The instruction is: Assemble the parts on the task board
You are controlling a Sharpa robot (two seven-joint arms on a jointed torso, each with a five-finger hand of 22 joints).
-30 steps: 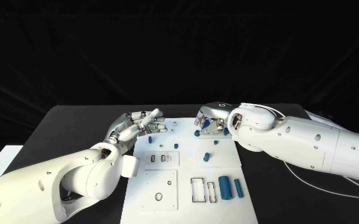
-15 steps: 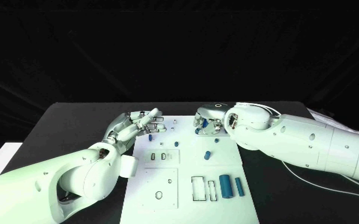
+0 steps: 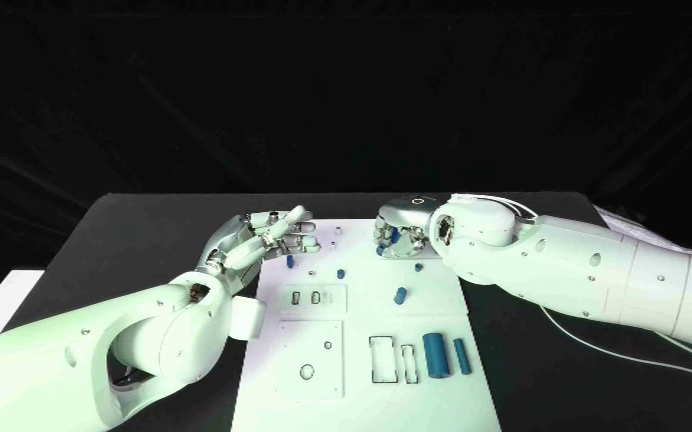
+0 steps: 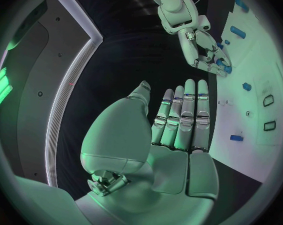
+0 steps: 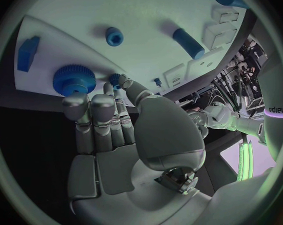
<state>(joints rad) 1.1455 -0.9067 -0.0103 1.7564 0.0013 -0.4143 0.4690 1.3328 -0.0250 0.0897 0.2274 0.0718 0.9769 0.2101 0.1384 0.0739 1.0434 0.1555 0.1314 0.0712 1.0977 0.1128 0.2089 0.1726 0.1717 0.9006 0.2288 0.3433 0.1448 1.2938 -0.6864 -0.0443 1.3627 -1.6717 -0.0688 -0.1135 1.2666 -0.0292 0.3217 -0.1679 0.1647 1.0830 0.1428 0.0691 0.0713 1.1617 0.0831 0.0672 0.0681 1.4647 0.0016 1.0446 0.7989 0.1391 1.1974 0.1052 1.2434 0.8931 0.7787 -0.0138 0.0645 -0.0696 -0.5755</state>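
Observation:
The white task board (image 3: pixel 325 352) lies mid-table. My right hand (image 3: pixel 400 232) hangs over its far edge, fingers pointing down at blue parts. In the right wrist view the fingertips (image 5: pixel 74 101) of that hand (image 5: pixel 116 135) touch a blue gear (image 5: pixel 74 77) at the board's edge, and the thumb tip sits beside a small blue peg (image 5: pixel 114 77). Whether the gear is gripped cannot be told. My left hand (image 3: pixel 267 234) hovers at the board's far left corner with straight fingers, and its palm (image 4: pixel 179 130) holds nothing.
Two blue cylinders (image 3: pixel 433 355) (image 3: pixel 460 355) lie at the board's near right beside rectangular slots (image 3: pixel 382 360). Small blue pieces (image 3: pixel 398 298) (image 3: pixel 340 274) (image 3: pixel 289 262) stand mid-board. A blue ring (image 5: pixel 114 36) and a blue block (image 5: pixel 28 52) lie near the gear.
My right hand has edged slightly left along the board's far edge. The left hand has barely moved.

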